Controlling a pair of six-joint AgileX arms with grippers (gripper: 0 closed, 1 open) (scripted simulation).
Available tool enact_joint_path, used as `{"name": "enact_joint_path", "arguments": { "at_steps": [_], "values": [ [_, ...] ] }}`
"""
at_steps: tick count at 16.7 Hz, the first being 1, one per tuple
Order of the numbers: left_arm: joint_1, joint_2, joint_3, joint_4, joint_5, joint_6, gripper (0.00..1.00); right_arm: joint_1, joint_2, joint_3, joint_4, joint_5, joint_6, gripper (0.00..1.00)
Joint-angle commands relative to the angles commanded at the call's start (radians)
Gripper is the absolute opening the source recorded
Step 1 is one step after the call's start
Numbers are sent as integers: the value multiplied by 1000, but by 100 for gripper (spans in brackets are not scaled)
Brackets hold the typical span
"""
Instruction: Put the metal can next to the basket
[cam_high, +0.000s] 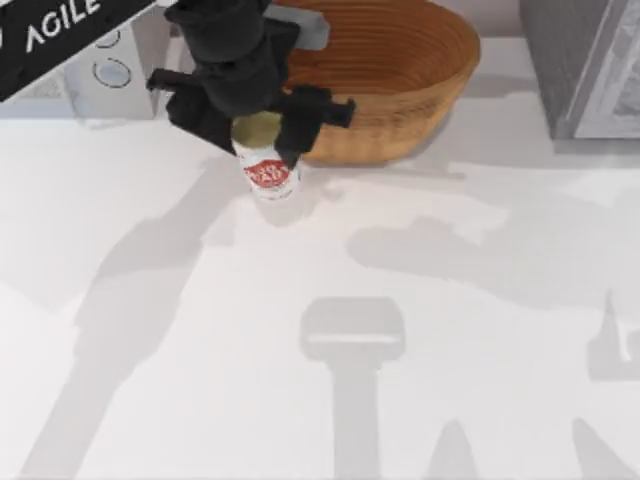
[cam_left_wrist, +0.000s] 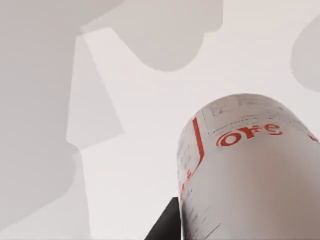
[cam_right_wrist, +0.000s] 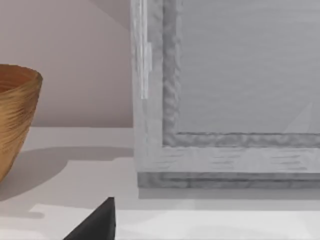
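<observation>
Can held clamped by left gripper, just beside basket, at its left front. Risk: can tipped against basket wall if released tilted or while unsupported.

The basket shows as a partial orange-brown woven wall with fine ribbed coils, curving inward toward its base and standing on the pale surface, where it casts a soft shadow toward a grey framed panel. That panel stands upright on the surface, well apart from the basket, with a rough, mottled frame around a flat grey face and a darker strip along its foot; behind both rises a plain pinkish wall. A black wedge-shaped finger of the right tool juts in close to the camera, over the surface
</observation>
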Motion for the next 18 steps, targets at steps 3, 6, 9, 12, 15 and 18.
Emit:
{"name": "enact_joint_path", "arguments": {
  "at_steps": [3, 6, 9, 12, 15, 18],
  "values": [
    [-94, 121, 128, -86, -3, -251, 0, 0, 0, 0, 0, 0, 0, 100],
    [-172, 226, 210, -132, -24, -442, 0, 0, 0, 0, 0, 0, 0, 100],
    [-210, 296, 253, -137, -51, -549, 0, 0, 0, 0, 0, 0, 0, 100],
    [-215, 313, 265, -134, -59, -571, 0, 0, 0, 0, 0, 0, 0, 100],
    [-211, 313, 262, -133, -57, -568, 0, 0, 0, 0, 0, 0, 0, 100],
    [-218, 312, 253, -139, -56, -570, 0, 0, 0, 0, 0, 0, 0, 100]
  ]
}}
